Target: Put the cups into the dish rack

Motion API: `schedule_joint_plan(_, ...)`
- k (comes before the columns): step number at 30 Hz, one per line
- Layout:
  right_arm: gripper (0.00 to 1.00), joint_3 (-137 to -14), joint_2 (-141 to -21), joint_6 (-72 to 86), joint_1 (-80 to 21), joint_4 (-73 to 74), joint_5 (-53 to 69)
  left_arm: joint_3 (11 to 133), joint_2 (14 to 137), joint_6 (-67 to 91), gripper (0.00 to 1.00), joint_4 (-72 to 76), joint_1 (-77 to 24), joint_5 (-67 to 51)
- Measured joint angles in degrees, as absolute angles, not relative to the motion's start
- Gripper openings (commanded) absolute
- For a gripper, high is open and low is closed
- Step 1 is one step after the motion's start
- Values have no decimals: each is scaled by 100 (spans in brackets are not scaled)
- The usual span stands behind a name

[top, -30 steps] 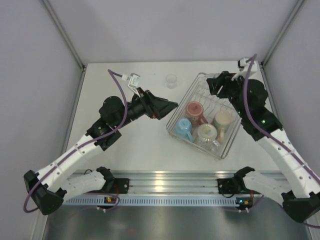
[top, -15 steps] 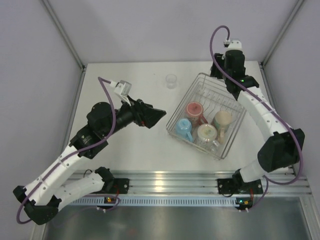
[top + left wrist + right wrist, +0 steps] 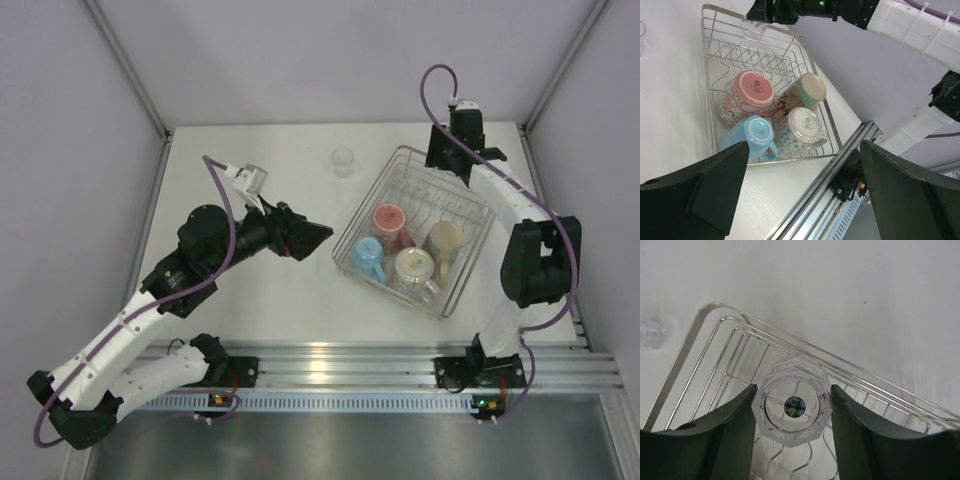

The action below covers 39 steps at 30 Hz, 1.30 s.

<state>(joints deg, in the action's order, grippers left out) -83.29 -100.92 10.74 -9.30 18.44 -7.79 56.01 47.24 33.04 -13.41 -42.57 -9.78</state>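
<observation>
The left gripper [image 3: 315, 235] hangs over the middle of the table [image 3: 280, 300] with its jaws spread wide and nothing between them. It points at the rack from its left side.

A loose glass [image 3: 343, 161] stands alone near the far edge, just left of the rack and well apart from both arms. It is the one cup not yet loaded or in hand.

The rack [image 3: 462, 270] sits askew on the right half of the table. Its near half holds four mugs packed close, bottoms up: the pink mug [image 3: 389, 222], blue mug [image 3: 367, 256], cream mug [image 3: 412, 266] and a fourth mug [image 3: 446, 239]. The far half, with the plate slots, is bare wire.

The right gripper [image 3: 447, 160] is clamped on the held glass [image 3: 792, 402], both fingers pressed flat to its sides. It hovers above the rack's far rim. I cannot tell which end of the glass is up.

The step appears to be setting this glass down. To do it well:
- Bring it inward past the rim wire.
- Lower it straight onto the bare far half, clear of the pink mug.
- Seat it between slot bars, not on top of one, so it will not tip.
- Part the fingers only once it rests.
</observation>
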Motion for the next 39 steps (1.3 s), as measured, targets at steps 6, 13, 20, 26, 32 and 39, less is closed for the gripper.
schedule_joint_plan(6,0,-8097,-10132,1131,-919,1848,-591,5559,4727,3350,98,-1350,-4257,-956)
schedule_joint_plan(13,6,-7902,-10418,1197,-919,1693,-574,5557,4742,3435,98,-1372,-4257,-956)
schedule_joint_plan(20,31,-7760,-10700,1229,-919,1625,-593,5557,4768,3459,98,-1376,-4257,-952)
schedule_joint_plan(26,57,-7760,-10713,1262,-919,1579,-604,5557,4910,3459,97,-1378,-4257,-895)
schedule_joint_plan(32,69,-7760,-10702,1267,-919,1647,-668,5557,5059,3454,97,-1376,-4257,-773)
schedule_joint_plan(39,73,-7765,-10514,1260,-919,1979,-840,5577,5321,3398,97,-1391,-4257,-620)
